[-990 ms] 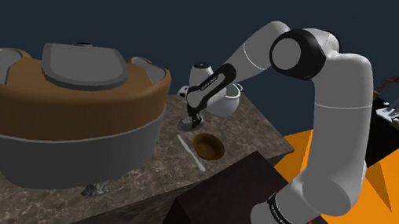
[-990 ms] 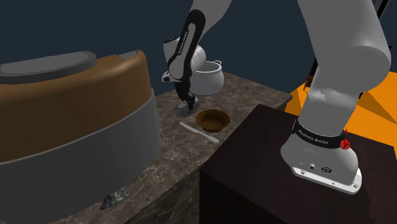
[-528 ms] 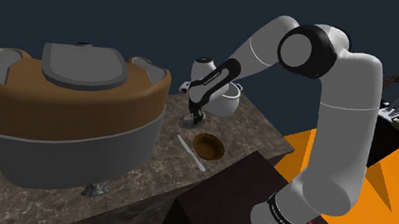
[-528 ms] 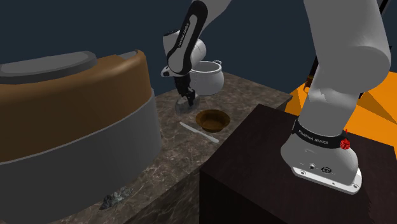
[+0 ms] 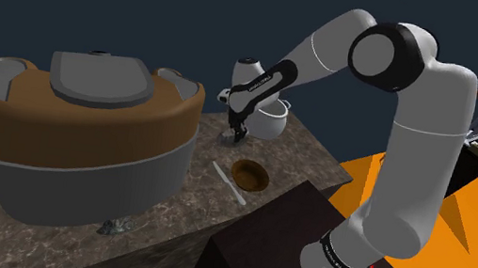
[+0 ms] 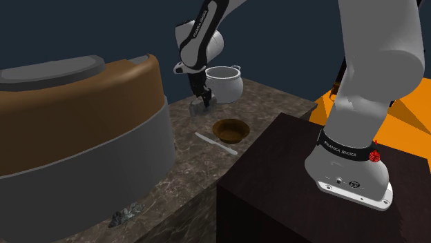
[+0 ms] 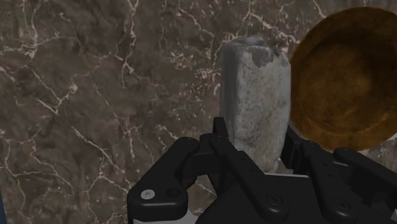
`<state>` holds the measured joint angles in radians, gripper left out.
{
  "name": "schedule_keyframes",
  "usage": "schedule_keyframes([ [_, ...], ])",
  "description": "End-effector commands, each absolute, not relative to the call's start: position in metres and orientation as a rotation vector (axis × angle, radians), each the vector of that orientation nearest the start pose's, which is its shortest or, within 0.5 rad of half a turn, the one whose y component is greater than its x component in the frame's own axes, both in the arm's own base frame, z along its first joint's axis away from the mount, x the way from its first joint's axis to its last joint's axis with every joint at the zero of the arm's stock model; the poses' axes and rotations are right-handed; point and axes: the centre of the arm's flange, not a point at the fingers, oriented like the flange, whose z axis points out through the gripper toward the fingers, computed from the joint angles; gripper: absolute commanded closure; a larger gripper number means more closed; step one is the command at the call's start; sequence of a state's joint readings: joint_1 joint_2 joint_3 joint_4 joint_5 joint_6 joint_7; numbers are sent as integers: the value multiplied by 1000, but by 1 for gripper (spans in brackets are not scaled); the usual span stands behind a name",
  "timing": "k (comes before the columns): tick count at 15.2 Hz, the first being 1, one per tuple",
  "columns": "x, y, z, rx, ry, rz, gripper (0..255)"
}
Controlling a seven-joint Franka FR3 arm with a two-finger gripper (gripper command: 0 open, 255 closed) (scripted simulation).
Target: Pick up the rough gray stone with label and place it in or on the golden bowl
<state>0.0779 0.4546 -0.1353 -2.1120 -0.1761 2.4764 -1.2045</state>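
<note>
Claw (image 7: 256,145) clasps gray stone (image 7: 254,89), hiding its lower end.

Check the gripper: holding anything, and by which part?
Yes: the gripper clasps the grey stone by its end nearest the hand; the rest sticks out ahead.

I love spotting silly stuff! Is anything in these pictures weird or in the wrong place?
Yes. A big brown and grey thing like an armchair sits on the marble counter, an odd spot for it. A small grey lump perches right at the counter's front edge. The stone in the gripper looks fine.
</note>
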Motion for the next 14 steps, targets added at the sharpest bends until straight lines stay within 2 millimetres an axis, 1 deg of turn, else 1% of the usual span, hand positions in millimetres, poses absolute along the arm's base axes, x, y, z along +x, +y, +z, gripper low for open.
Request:
schedule_keyframes([
  [1,568,-33,202,-2552,-1944,270,255],
  [9,568,-33,243,-2552,-1944,270,255],
  [14,502,-35,250,-2552,-1944,270,255],
])
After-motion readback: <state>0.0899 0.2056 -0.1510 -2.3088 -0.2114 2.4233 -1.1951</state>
